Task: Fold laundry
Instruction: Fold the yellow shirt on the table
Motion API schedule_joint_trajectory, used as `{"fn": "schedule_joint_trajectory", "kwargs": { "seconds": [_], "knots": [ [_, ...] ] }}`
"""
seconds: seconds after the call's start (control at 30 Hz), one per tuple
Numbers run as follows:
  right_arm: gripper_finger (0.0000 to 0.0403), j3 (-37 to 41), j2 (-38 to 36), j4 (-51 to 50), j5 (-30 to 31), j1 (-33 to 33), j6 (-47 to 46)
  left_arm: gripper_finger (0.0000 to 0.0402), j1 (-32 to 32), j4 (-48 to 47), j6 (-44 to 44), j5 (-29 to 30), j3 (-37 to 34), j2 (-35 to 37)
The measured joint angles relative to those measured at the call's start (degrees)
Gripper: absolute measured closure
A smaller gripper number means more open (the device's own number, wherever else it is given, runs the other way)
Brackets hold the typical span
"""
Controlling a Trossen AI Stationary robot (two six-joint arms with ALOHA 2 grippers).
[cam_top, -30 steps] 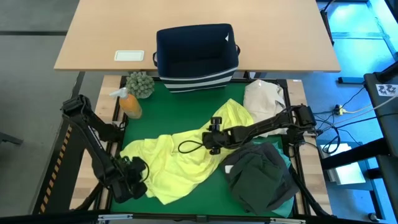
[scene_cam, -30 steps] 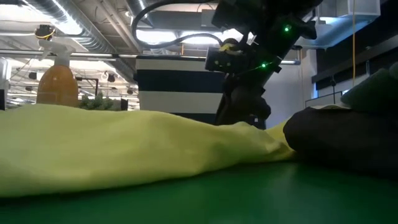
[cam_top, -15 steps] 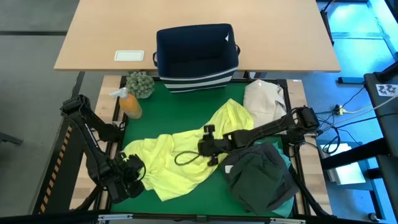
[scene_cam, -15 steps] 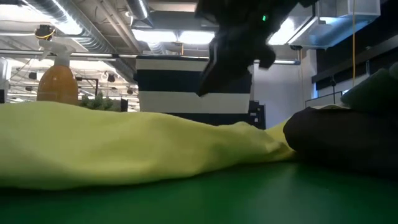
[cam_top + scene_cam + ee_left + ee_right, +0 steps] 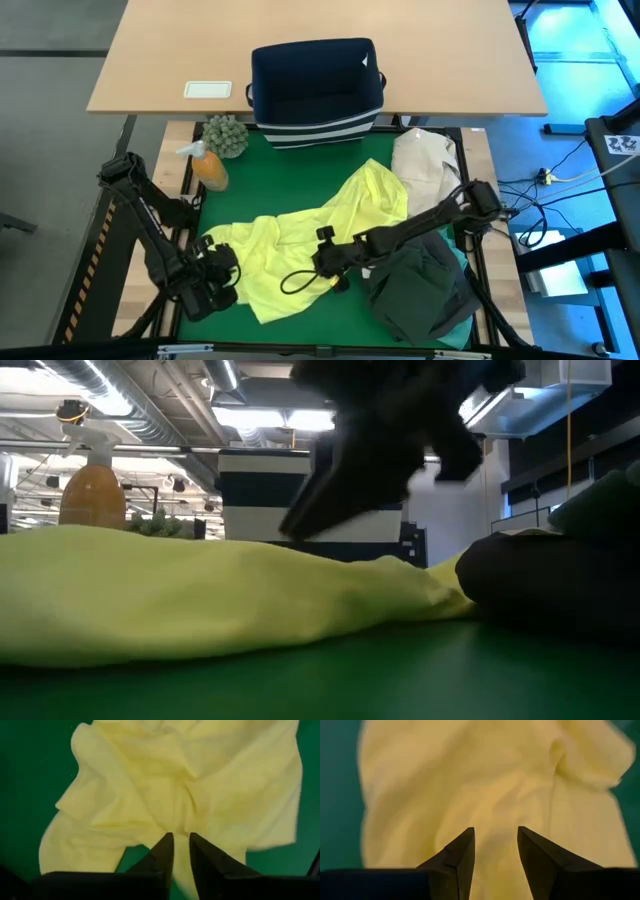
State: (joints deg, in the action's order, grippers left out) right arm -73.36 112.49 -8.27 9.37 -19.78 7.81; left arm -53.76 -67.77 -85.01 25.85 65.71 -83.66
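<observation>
green mat [image 5: 300,180] holds yellow-green shirt [image 5: 300,245]; both grippers hover over it.

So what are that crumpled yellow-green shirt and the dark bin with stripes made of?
The yellow-green shirt looks like thin matte knit cloth, probably cotton or a blend: it lies in soft folds. The navy bin with the striped base looks like stiffened woven fabric, holding its boxy shape.

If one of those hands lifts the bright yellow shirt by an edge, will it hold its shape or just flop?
It would probably flop: the yellow shirt lies crumpled in soft folds on the green mat, with no stiff edges. It likely weighs little, being thin cloth. Lifted at one spot, the rest would probably drape and drag, since it spreads wide between the left hand and the right hand.
</observation>
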Motion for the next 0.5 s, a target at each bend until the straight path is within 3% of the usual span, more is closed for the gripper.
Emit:
{"fn": "schedule_joint_trajectory", "kwargs": {
  "seconds": [0.17,0.3,0.5],
  "knots": [
    [0.0256,0.0,3.2,-0.3,0.1,1.6,-0.1,0.0292,2.3,-0.1,2.6,-0.4,0.0,0.0],
    [0.0256,0.0,4.8,-1.4,0.1,3.3,-1.3,0.0262,3.4,1.8,3.1,-4.0,0.0,0.0],
    [0.0256,0.0,4.9,-3.1,3.1,5.7,-2.2,0.0259,0.7,18.3,10.6,-3.6,0.0,-1.0]
  ]
}}
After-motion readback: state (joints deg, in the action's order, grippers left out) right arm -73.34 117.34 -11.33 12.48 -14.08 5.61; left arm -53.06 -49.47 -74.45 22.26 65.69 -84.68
